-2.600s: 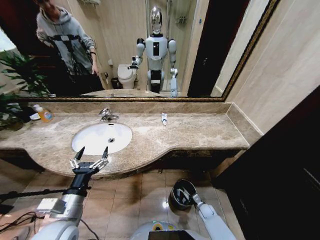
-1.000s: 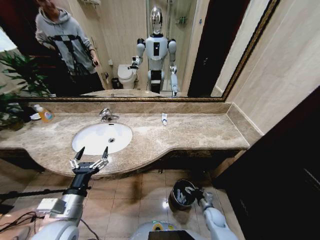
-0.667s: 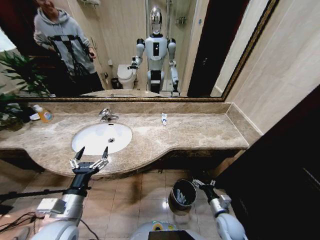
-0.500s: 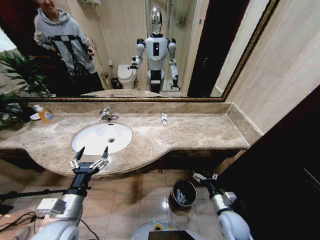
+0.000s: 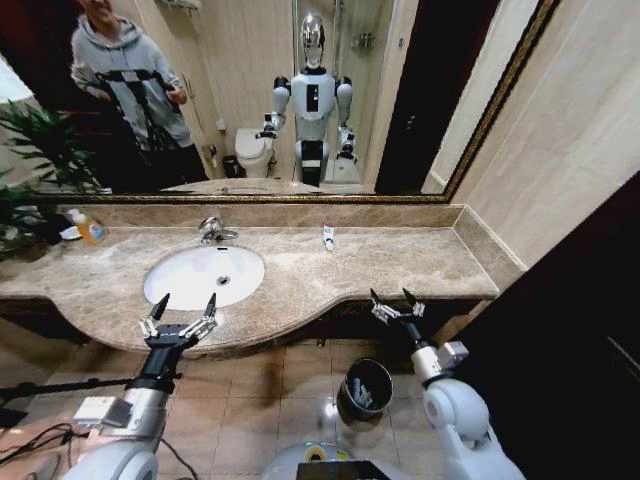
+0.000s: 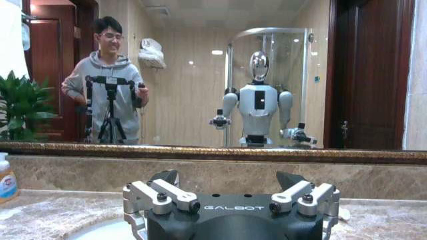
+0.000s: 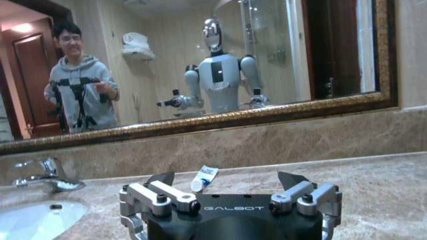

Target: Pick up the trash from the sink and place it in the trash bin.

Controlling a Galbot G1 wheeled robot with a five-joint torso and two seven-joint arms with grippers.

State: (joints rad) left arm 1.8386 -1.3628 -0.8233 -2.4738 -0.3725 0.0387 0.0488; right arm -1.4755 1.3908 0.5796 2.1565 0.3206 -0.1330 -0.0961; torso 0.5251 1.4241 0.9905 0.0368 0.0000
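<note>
The right tool (image 5: 397,304) hangs at the table's (image 5: 400,262) front edge, spread wide and empty; moments ago it was low by the trash bin (image 5: 363,389), which holds trash, hard to make out. The left tool (image 5: 180,313) hovers wide open, empty, before the sink (image 5: 204,275). One white tube (image 5: 328,237) lies near the table's back edge.

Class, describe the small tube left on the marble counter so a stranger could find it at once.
Start at the white oval sink and move right along the marble counter. Near the back ledge lies a small white tube with a blue end. Nothing else lies on that stretch; the orange soap bottle stands at the far left.
</note>
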